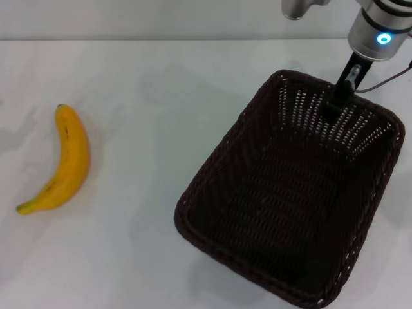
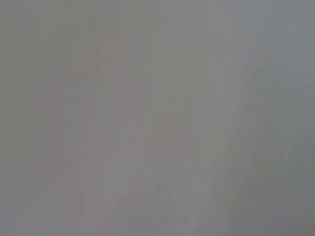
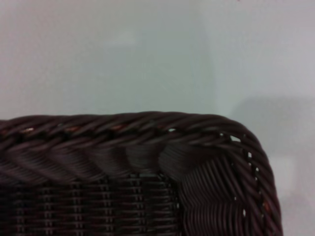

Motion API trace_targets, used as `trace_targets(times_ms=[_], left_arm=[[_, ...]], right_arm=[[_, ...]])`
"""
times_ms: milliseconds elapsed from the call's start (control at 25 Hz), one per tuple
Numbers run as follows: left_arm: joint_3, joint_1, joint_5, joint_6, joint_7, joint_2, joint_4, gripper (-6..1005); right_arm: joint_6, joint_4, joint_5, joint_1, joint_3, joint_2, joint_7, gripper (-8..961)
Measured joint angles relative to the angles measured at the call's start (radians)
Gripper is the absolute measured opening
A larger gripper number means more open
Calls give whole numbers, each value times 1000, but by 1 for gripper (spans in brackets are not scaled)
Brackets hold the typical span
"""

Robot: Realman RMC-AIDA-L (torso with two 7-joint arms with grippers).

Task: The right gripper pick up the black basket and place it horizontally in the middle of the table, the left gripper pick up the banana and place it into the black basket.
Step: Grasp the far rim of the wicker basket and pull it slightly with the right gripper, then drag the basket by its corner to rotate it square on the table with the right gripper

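The black basket (image 1: 290, 199) lies skewed on the right side of the white table (image 1: 148, 96), its long side running diagonally. My right gripper (image 1: 336, 103) reaches down from the back right. Its slim black fingers straddle the basket's far rim and are shut on it. The right wrist view shows the braided rim and one corner of the basket (image 3: 147, 147) close up, with the table behind. The yellow banana (image 1: 63, 161) lies at the left of the table, curved, its stem end toward the near left. My left gripper is out of view; the left wrist view shows only blurred grey.
The table's back edge (image 1: 161, 40) runs along the top of the head view. A wide stretch of bare white table separates the banana from the basket. A thin cable (image 1: 389, 80) hangs by the right arm.
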Motion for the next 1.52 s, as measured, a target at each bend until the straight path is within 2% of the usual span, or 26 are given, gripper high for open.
trace_targets(times_ms=[200, 360, 480, 600, 760, 880, 960, 1160, 1360, 1520], left_arm=[[0, 3, 0, -1, 24, 4, 5, 785], [0, 16, 0, -2, 28, 6, 37, 786], [0, 20, 0, -2, 33, 10, 47, 786], [0, 20, 0, -4, 48, 15, 48, 786], [0, 18, -2, -7, 77, 16, 50, 785], [0, 13, -2, -10, 81, 20, 51, 785], [0, 11, -2, -11, 82, 24, 53, 785], [0, 14, -2, -4, 98, 26, 72, 786], [-2, 12, -1, -2, 108, 29, 77, 786], [-3, 6, -1, -2, 116, 36, 77, 786]], right_arm=[[35, -15, 50, -1, 19, -8, 33, 282], [63, -64, 63, -15, 59, -20, 106, 234], [105, -127, 69, -42, 159, -33, 153, 208], [161, -172, 69, -76, 275, -70, 259, 186], [186, -209, 96, -137, 295, -117, 421, 165], [208, -248, 116, -188, 301, -129, 500, 155], [231, -296, 119, -231, 304, -119, 537, 154], [273, -431, 186, -328, 304, -75, 580, 152], [290, -518, 222, -434, 298, -20, 601, 150], [287, -533, 239, -485, 296, 0, 601, 148]])
